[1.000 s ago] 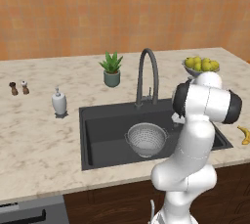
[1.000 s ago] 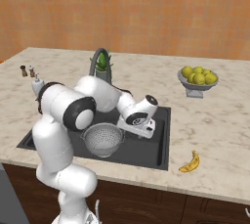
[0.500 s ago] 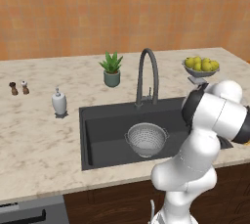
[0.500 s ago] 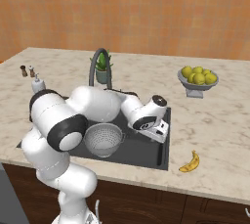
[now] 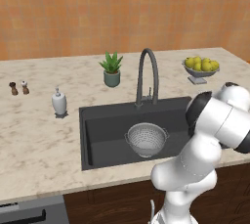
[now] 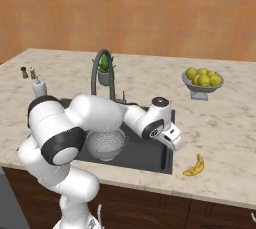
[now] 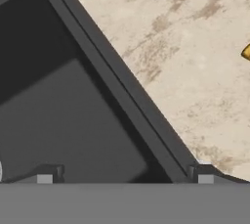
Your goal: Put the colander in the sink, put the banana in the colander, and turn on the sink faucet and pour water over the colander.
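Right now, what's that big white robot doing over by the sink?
The robot is making a banana wash. The colander already sits in the sink. The gripper holds nothing and hangs over the sink's right edge, fingers spread apart, on the side where the banana lies on the counter. The sink faucet shows no water running.

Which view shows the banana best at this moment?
The right base view: the whole banana lies in plain sight on the counter, right of the sink. The hand view catches just a yellow tip at its right edge. In the left base view the arm stands over that stretch of counter.
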{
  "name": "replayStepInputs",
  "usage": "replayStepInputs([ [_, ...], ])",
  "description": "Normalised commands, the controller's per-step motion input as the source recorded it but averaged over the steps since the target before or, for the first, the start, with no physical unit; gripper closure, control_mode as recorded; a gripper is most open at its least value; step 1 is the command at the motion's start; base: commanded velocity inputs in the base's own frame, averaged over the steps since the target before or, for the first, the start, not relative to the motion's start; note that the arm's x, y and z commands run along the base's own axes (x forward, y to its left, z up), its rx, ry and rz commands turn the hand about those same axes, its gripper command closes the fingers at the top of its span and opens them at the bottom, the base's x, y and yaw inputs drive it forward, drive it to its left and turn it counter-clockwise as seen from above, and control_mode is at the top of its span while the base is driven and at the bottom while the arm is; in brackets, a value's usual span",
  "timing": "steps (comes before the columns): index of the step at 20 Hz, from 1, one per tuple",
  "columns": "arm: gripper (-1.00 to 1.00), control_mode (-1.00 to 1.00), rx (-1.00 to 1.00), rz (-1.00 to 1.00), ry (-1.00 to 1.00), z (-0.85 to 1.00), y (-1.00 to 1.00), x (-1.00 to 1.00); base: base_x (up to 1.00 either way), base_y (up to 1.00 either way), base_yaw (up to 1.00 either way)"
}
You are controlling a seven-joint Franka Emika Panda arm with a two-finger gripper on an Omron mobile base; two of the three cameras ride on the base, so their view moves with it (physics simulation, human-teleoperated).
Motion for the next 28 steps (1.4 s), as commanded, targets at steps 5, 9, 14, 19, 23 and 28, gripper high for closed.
replayStepInputs([
  [5, -1.0, -1.0, -0.17, -0.08, 0.02, 0.0, -0.68, -0.14, 0.0, 0.0, 0.0],
  [9, -1.0, -1.0, -0.08, -0.01, 0.04, 0.0, -0.8, -0.22, 0.0, 0.0, 0.0],
  [14, -1.0, -1.0, 0.0, 0.0, 0.09, 0.1, -0.61, -0.3, 0.0, 0.0, 0.0],
  [19, -1.0, -1.0, 0.04, 0.0, 0.07, 0.19, -0.32, -0.25, 0.0, 0.0, 0.0],
  [23, -1.0, -1.0, 0.02, 0.0, 0.01, 0.05, -0.28, -0.18, 0.0, 0.0, 0.0],
  [28, -1.0, -1.0, 0.09, 0.04, -0.01, -0.2, 0.0, 0.0, 0.0, 0.0, 0.0],
])
